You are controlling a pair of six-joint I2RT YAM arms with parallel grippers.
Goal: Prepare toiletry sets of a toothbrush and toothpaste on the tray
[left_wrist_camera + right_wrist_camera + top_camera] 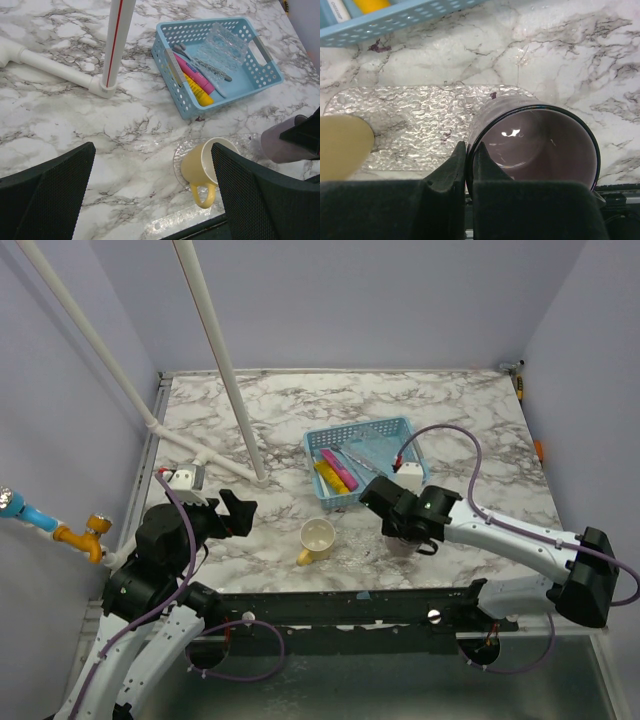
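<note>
a: what is held by the right gripper (469,150)?
b: the rim of the purple mug (535,145) is pinched between nearly closed fingers, upright at the right end of the clear tray (410,115). the yellow mug (202,162) is stood at its left end. the left gripper (240,512) is spread wide and holds nothing.
a: where are the toiletries?
b: the pink tube (200,80), yellow tube (200,94) and grey brush (205,64) are seen in the blue basket (265,75), just beyond the tray. the mug is best settled flat, then released straight upward.
</note>
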